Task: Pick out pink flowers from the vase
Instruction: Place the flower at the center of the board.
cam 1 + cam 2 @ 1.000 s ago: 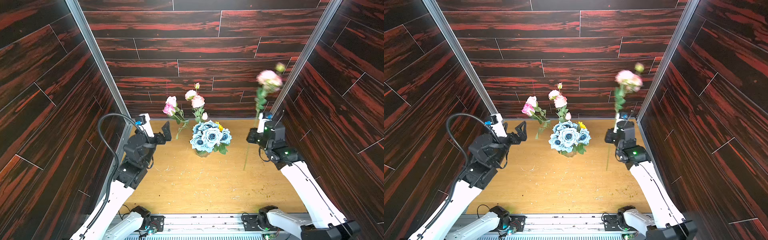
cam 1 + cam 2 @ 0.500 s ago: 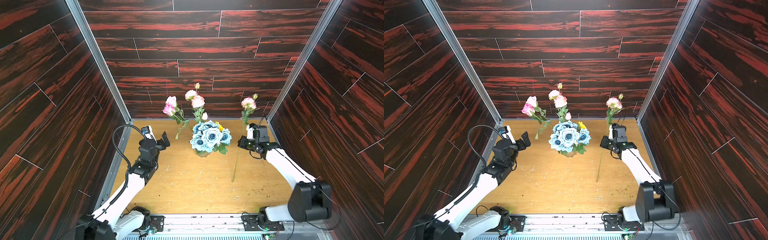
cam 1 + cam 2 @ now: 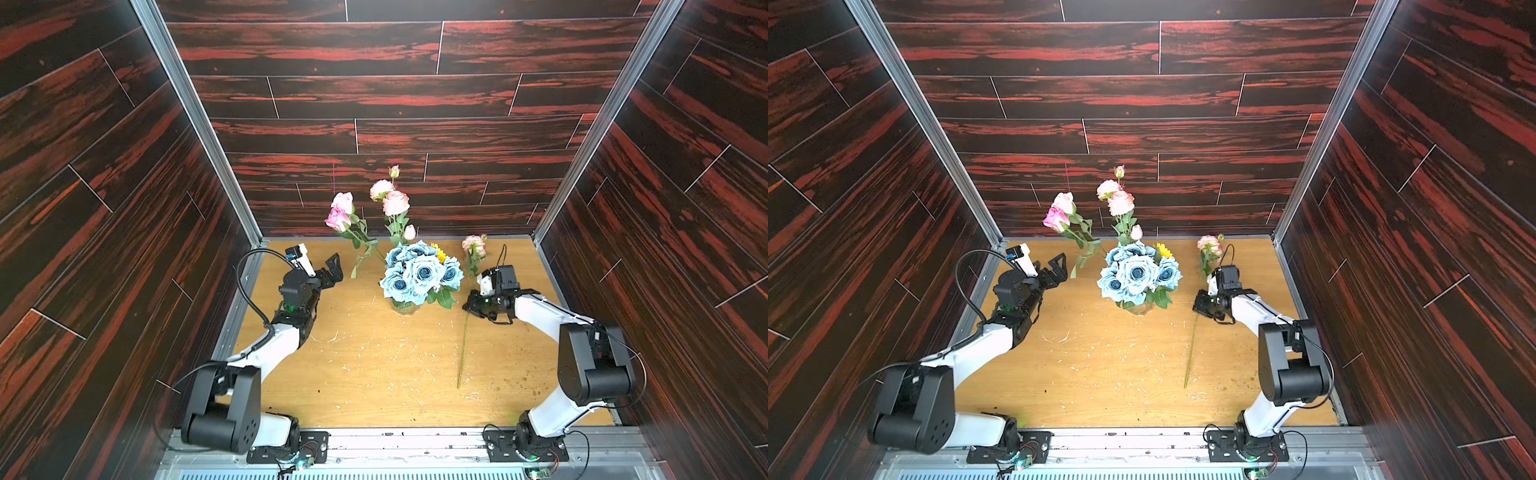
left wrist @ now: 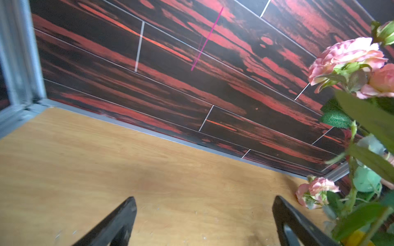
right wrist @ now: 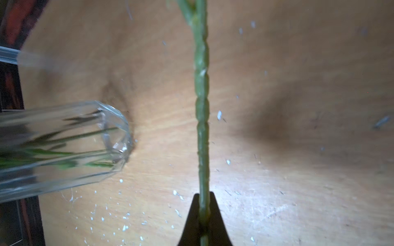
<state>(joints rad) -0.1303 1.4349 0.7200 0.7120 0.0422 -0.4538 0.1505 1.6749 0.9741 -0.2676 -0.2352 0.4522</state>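
We see our right gripper (image 5: 203, 198) pinching a pulled-out stem (image 5: 201, 106) that runs lengthwise just beside the vase (image 5: 85, 149), while our wide-open left gripper (image 3: 332, 268) hangs nearer the vase's remaining pink flowers (image 3: 338, 218).

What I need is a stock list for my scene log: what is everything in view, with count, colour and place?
table: one, light wood, under everything.
walls: three, dark red-streaked wood, around it.
vase: one, clear glass, table centre.
blue roses: one bunch, light blue, in the vase.
sunflower: one, yellow, among the blue roses.
pink flowers: several, pale plus one brighter pink, tall in the vase.
pulled flower: one, pale pink, out, right of the vase.
left gripper: one, black, open and empty, left of the vase.
right gripper: one, black, shut on the pulled flower's stem.
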